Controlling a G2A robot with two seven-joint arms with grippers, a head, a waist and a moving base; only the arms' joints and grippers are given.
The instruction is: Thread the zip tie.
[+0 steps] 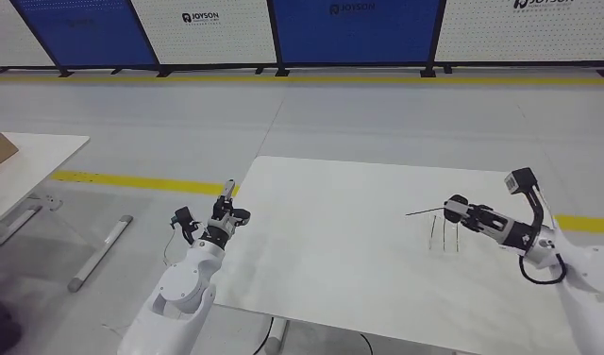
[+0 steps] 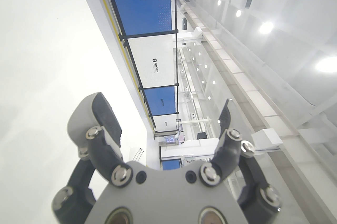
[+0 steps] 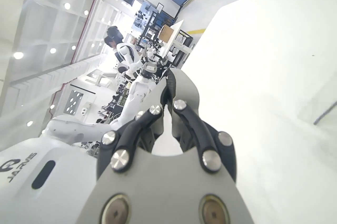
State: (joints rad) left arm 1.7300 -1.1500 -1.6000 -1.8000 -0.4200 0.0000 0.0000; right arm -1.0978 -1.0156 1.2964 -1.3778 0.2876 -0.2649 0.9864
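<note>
Zip tie point(image 1: 425, 211): thin black strip, held roughly level above the right part of the table point(image 1: 330, 261). One end is pinched in the right gripper point(image 1: 450, 209), jaws closed on it. Three spare ties point(image 1: 445, 232) lie on the table just beneath. Left gripper point(image 1: 227, 204) at the table's left edge, jaws wide apart.

The right arm's grey-and-black metal gripper point(image 3: 168, 77) has its fingers pressed together above the flat white tabletop point(image 3: 263, 51), with a thin dark strip point(image 3: 325, 113) lying on that surface off to one side.
</note>
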